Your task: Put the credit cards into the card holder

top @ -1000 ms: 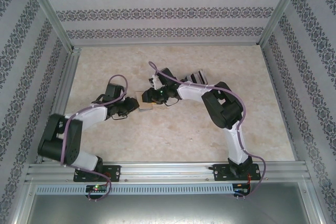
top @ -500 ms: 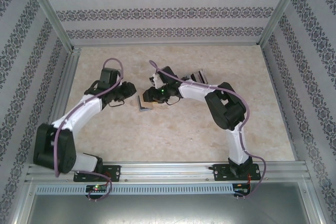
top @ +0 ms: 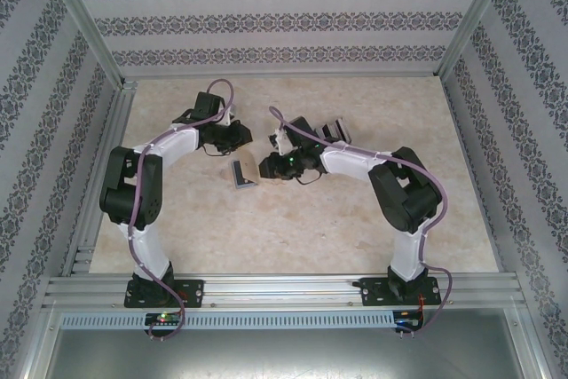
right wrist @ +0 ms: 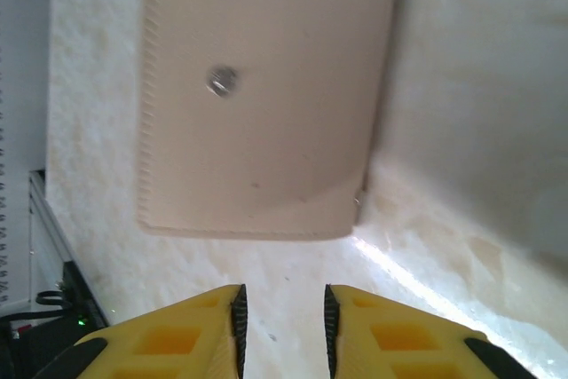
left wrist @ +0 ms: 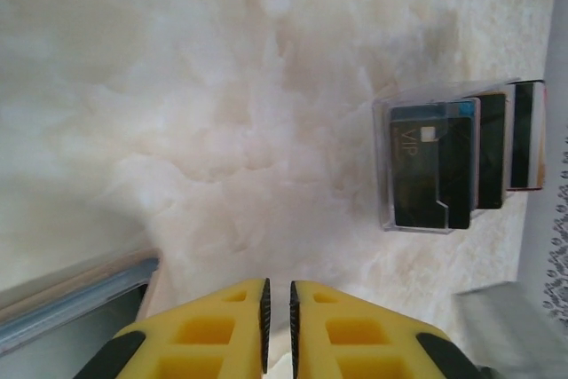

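Card holder (top: 241, 177) and credit cards (top: 335, 129) both sit on the pale stone-look table (top: 311, 237). The holder is mid-table between the two grippers, and the cards are farther back, beside the right arm (top: 355, 161). A second ago the left arm (top: 169, 144) lay low and folded with its gripper at the holder. Now it stands taller and reaches toward the far side, off the holder. The right arm has drawn back a little to the right, so the holder lies free.

From above the holder reads as an open L. Its longer leaf runs roughly far to near, and its short leaf turns toward the right gripper. The cards overlap in steps inside a clear stand (left wrist: 383, 175), long edges parallel.

The left gripper (left wrist: 277, 321) has its fingers almost pressed together, with nothing between them. The right gripper (right wrist: 282, 321) is spread a little and empty, just short of the holder's tan face with its snap (right wrist: 222, 80).
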